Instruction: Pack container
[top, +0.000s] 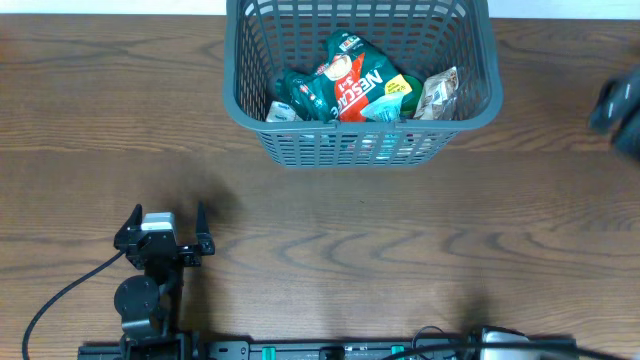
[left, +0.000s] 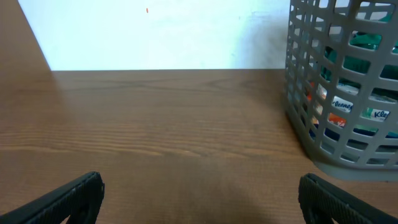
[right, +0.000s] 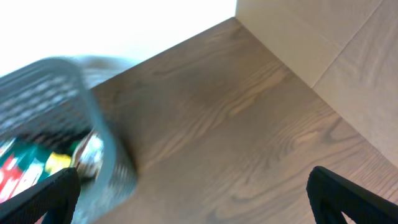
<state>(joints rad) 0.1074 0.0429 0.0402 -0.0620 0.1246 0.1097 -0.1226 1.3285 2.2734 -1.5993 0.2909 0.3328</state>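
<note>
The container (top: 350, 148) is a grey lattice basket at the table's far middle. Inside it lie a red and green Nescafe packet (top: 352, 85) and other grocery packets. My left gripper (top: 168, 215) rests near the front left, far short of the basket, open and empty. In the left wrist view the left gripper (left: 200, 186) has bare wood between its fingers, and the container (left: 323, 93) stands ahead on the right. My right gripper (right: 193, 186) is open and empty above the table, to the right of the container (right: 93, 124). The overhead view shows the right arm (top: 618, 108) as a dark blur at the right edge.
A black cable (top: 60, 295) runs from the left gripper to the front edge. A dark rail (top: 330, 350) lies along the table's front. A white wall (left: 161, 31) stands behind the table. A pale panel (right: 311, 37) lies past the table's far right edge.
</note>
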